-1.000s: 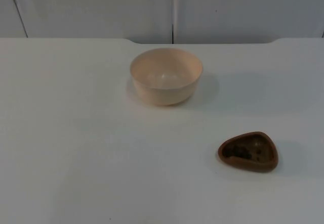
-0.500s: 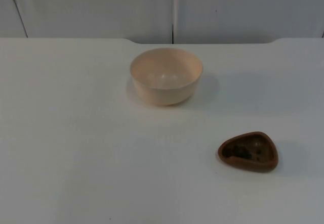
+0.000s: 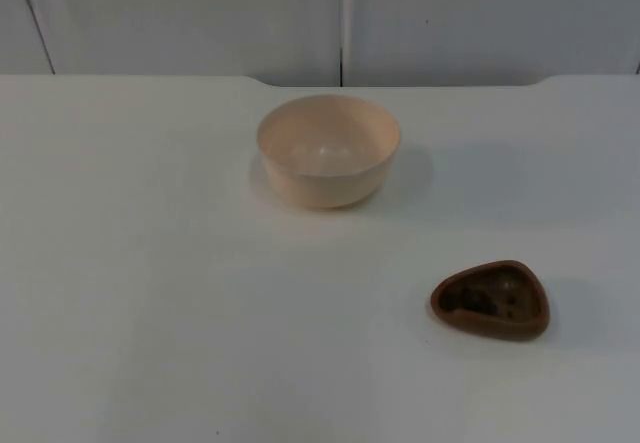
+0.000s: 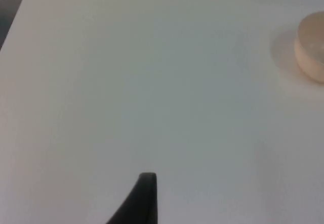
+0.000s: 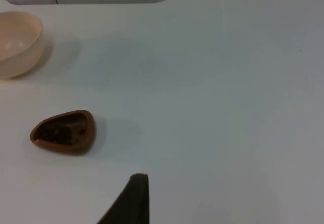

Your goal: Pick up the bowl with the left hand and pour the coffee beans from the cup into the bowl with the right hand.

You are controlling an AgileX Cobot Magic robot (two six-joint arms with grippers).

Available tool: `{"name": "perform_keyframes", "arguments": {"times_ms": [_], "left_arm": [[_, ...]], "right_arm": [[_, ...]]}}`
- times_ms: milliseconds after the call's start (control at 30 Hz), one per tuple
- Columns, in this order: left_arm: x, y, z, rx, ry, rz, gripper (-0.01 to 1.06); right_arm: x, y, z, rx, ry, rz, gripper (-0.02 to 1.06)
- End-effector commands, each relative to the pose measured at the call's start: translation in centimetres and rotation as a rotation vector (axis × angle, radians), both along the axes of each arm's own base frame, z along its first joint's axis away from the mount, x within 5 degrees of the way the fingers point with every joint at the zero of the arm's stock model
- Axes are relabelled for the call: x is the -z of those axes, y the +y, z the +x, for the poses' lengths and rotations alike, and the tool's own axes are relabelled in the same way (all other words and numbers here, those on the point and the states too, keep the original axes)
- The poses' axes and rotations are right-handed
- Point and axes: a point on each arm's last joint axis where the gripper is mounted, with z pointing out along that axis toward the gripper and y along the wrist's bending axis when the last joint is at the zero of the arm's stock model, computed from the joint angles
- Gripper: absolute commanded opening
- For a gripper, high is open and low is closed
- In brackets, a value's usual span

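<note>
1. While nothing has shifted since the earlier top views, the bowl (image 3: 329, 150) stands upright on the white table (image 3: 150, 293), toward the grey partition wall (image 3: 200, 18).
2. The bowl is cream-coloured, round and smooth, its inside bare.
3. The cup (image 3: 491, 300) is brown with a rounded three-cornered rim, holding dark coffee beans (image 3: 470, 301); it stands well apart from the bowl, nearer the table's front.
4. The left claw (image 4: 144, 198) hangs over bare table, far from the bowl; whether it is open cannot be told.
5. The right claw (image 5: 132, 198) hangs near the cup, touching nothing; its opening cannot be told either.
</note>
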Motion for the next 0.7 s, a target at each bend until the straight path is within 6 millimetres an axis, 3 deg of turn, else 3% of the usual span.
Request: {"name": "perform_keyframes", "arguments": {"times_ms": [0,333,433,667], "left_arm": [[0.0,-0.1,1.9,0.016,0.023,-0.007,0.98],[1.1,-0.5,6.1,0.05,0.115,-0.04,0.98],[1.6,-1.4,7.8,0.138,0.138,-0.102,0.98],[2.7,-2.1,9.6,0.218,0.2,-0.142,0.98]], "right_arm": [[0.0,0.0,0.0,0.001,-0.007,-0.011,1.05],[0.0,0.0,0.0,0.001,-0.007,-0.01,1.05],[0.0,0.0,0.0,0.001,-0.007,-0.01,1.05],[0.0,0.0,0.0,0.001,-0.007,-0.01,1.05]]}}
